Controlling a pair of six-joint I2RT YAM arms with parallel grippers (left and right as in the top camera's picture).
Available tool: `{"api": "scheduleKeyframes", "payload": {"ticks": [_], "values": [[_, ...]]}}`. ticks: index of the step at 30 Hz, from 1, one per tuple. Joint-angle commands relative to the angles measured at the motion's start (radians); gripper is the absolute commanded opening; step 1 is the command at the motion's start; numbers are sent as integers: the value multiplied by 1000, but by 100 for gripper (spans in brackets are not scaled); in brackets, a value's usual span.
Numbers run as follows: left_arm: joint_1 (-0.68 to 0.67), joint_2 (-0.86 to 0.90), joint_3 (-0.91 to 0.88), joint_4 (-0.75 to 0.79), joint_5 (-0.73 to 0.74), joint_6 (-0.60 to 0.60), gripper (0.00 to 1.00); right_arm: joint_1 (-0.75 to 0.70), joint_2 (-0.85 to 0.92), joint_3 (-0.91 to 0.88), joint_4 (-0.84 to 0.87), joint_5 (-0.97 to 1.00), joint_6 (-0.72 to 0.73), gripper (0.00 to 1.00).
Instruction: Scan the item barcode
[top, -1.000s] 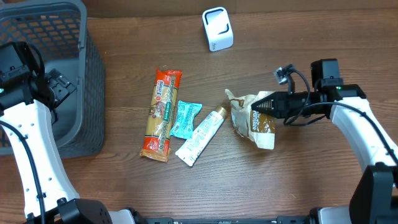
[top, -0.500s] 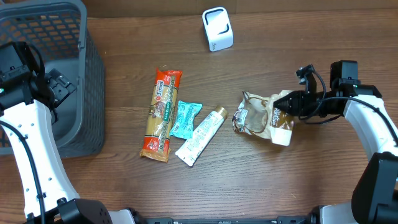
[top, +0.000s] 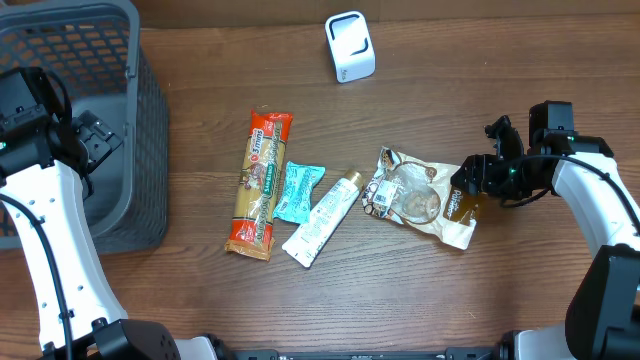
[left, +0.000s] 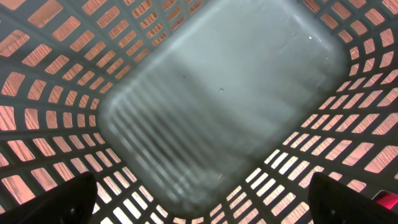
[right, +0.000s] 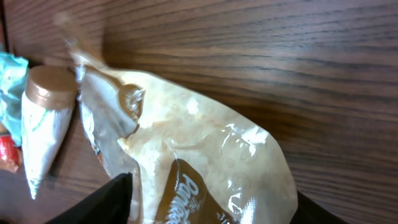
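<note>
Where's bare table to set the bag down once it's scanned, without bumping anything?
Free: the table between the scanner and the packets, the stretch right of the scanner, and the near edge below the tube. Crowded: the middle, where snack pack, teal packet, tube and bag lie close together.

Overhead view: even, soft light from above, sharp all over. Only thin, soft shadows at the edges of the snack bag (top: 415, 198). The wood table (top: 480, 80) around the bag has a mild sheen. The white scanner (top: 349, 46), up and left of the bag, is almost blown out. Right wrist view: glare specks on the bag's clear film, slightly soft. Left wrist view: basket (left: 224, 106) floor blurred, mesh walls bowed by the wide lens.
</note>
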Motion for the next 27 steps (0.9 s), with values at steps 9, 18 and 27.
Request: {"api": "scheduleKeyframes", "payload": {"ticks": [9,18,27], "values": [[-2,3,-5,-3,8,-18,100,-1,6,81,78,63,-78,80],[-2,3,-5,-3,8,-18,100,80,134,94,221,26,-245,89],[-2,3,-5,-3,8,-18,100,202,309,327,116,29,-399,89]]}}
